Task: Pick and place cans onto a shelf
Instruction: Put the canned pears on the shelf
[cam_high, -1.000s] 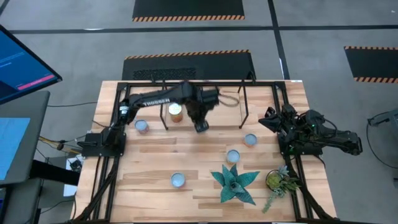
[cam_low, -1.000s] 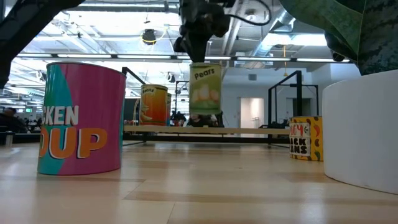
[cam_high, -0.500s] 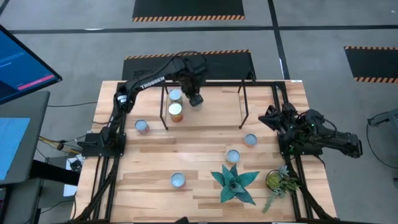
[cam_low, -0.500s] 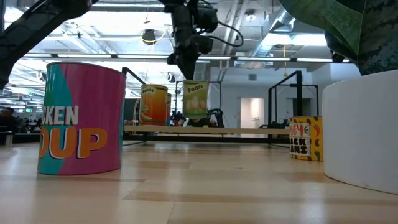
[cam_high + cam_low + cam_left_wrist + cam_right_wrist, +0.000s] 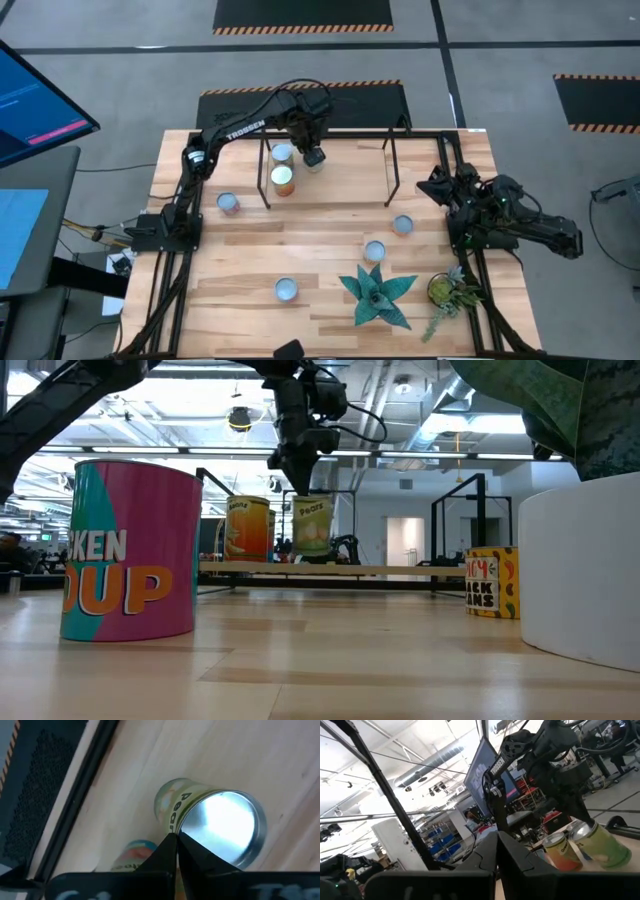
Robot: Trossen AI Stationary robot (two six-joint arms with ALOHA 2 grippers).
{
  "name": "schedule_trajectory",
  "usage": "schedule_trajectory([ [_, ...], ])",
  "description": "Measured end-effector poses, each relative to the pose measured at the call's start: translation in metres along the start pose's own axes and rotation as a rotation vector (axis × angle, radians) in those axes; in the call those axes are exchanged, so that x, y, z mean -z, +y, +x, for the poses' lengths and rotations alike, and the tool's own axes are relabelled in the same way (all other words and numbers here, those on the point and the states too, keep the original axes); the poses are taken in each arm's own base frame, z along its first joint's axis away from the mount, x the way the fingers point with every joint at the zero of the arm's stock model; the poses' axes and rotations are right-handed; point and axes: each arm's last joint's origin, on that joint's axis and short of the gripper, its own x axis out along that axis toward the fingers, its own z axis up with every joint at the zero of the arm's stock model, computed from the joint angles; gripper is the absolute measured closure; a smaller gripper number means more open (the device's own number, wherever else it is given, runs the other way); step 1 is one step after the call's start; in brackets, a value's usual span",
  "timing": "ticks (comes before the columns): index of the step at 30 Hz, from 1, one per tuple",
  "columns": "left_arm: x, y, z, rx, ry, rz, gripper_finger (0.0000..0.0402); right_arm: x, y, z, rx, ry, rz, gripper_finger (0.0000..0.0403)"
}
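We are holding the left gripper (image 5: 297, 155) over the shelf (image 5: 345, 168), at 12 o'clock on the table (image 5: 320, 300). Its fingers (image 5: 165, 852) are pressing together at their narrowest, pinching the rim of the green Pears can (image 5: 312, 525). This can is standing upright on the shelf, just at 2 o'clock of the orange can (image 5: 283, 181). The right gripper (image 5: 437, 190) is waiting at the 3 o'clock table edge, fingers drawn close with nothing between them. Four more cans are resting on the table: one (image 5: 229, 203) at 9 o'clock, two (image 5: 402, 225) (image 5: 374, 250) toward 4 o'clock and one (image 5: 286, 289) near 6 o'clock.
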Motion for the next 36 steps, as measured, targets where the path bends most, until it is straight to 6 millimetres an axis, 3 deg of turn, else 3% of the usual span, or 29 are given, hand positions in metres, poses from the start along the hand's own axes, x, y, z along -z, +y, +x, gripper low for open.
schedule_trajectory([
  [8, 0.0, 0.001, 0.018, -0.018, 0.073, 0.001, 0.0401, 0.0, 0.0, 0.0, -0.002, 0.001, 0.0, 0.0365],
  [27, 0.001, 0.008, 0.018, -0.085, 0.09, 0.001, 0.0401, 0.0, 0.0, 0.0, 0.002, 0.003, -0.002, 0.0365],
  [36, 0.001, 0.013, 0.018, -0.095, 0.09, -0.02, 0.0357, 0.001, -0.001, 0.0, 0.004, 0.008, -0.001, 0.0365],
])
